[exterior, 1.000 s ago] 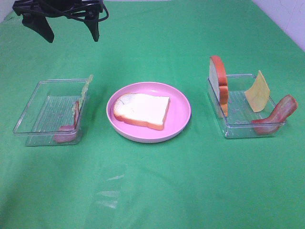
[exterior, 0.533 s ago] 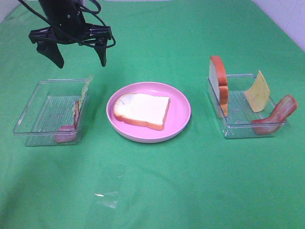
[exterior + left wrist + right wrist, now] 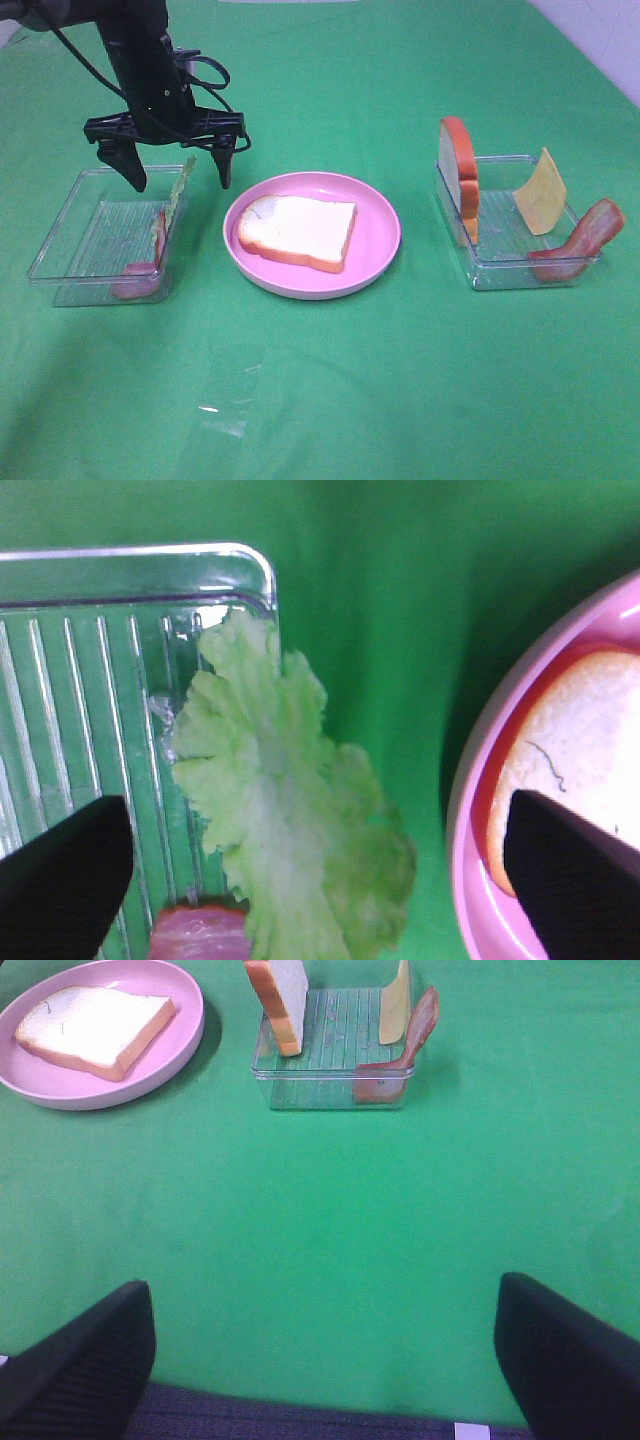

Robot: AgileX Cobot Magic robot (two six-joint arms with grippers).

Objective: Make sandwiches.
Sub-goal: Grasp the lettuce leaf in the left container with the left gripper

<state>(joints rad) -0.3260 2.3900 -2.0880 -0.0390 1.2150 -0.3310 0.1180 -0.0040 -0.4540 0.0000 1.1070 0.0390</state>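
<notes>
My left gripper (image 3: 180, 182) hangs wide open and empty straight above the lettuce (image 3: 290, 820), a finger to either side. The leaf leans on edge against the tray (image 3: 60, 268) wall nearest the plate (image 3: 385, 240), long axis crossing my closing line. I reckon one finger goes inside the tray, the other into the narrow gap beside the plate. The right gripper (image 3: 320, 1360), also open, is well away.
</notes>
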